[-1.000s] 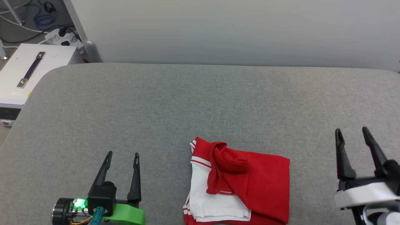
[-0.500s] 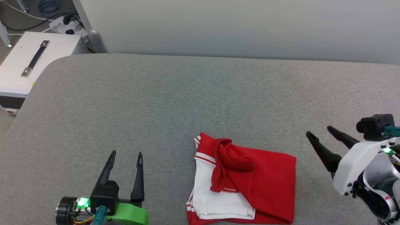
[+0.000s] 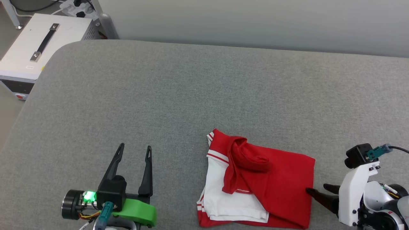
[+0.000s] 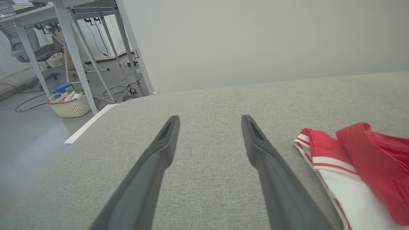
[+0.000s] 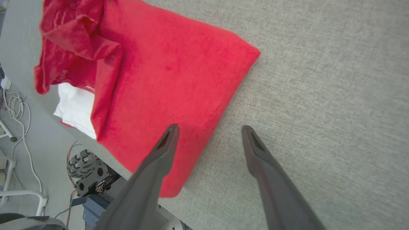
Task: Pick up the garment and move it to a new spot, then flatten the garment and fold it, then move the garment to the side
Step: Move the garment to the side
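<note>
A grey fabric-covered surface [image 3: 179,95] spreads across the head view, with a pale wall [image 3: 255,22] behind its far edge. The garment [image 3: 284,188] lies folded on this surface close to the near edge, right of the middle. It is mostly red, with a white sleeve panel and red-white striped trim showing on its left side and a rumpled red fold bunched on top. Off the surface's far left corner stands a white box [image 3: 19,60] with a black handle on its lid. The right gripper [image 3: 317,188] is at the garment's right edge with its fingers spread wide. In the right wrist view one finger lies over the red cloth and the other over bare grey fabric; whether they touch cannot be told. The left gripper [image 3: 135,147] is also spread wide over bare surface, well to the garment's left. The left wrist view shows a small woven basket [image 4: 70,107] on the floor.
</note>
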Motion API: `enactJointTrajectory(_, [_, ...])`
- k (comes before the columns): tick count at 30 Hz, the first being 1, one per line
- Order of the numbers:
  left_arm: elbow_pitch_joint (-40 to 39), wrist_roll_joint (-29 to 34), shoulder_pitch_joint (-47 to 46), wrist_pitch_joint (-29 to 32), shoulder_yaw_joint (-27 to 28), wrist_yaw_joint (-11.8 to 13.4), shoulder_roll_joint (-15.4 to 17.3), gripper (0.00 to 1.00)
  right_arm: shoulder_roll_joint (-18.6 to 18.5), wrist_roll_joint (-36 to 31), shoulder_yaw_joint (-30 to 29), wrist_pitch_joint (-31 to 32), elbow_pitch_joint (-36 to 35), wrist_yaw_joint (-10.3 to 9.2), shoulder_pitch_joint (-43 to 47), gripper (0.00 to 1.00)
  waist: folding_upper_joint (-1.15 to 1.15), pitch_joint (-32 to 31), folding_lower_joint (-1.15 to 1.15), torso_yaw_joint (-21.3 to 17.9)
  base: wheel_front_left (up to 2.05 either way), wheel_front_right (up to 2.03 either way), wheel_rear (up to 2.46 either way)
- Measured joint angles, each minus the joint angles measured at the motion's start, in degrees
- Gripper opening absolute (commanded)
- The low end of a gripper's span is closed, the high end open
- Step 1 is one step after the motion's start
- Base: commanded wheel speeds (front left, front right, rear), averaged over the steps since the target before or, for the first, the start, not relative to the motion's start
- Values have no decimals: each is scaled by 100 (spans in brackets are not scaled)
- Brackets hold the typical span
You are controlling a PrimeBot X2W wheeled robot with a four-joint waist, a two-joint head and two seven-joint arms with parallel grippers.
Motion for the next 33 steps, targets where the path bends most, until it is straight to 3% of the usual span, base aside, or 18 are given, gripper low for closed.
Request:
enactJointTrajectory(9, [4,19,-199,0,-68,-8,-27,100,350,221,337,-298,716,0,-387,100,0,357,0,185,0,0,0])
enactJointTrajectory(16, [43,40,-268,0,-96,-44,-46,100,315,334,880,-623,969,0,-598,100,0,549,0,302,0,0,0])
enactJointTrajectory(17, [53,40,-269,0,-98,-44,-48,100,287,334,936,-710,975,0,-616,38,0,552,0,302,0,0,0])
enactJointTrajectory(18, [64,40,-270,-1,-99,-44,-51,100,265,343,977,-806,993,0,-630,0,0,547,0,297,0,0,0])
enactJointTrajectory(26, [105,40,-264,-1,-80,-41,-52,100,31,415,1272,-1388,989,1,-739,0,0,410,0,162,0,0,0])
enactJointTrajectory(33, [90,38,-164,0,-44,2,-49,100,-584,165,1340,-1673,695,1,-981,0,0,297,0,-149,0,0,0])
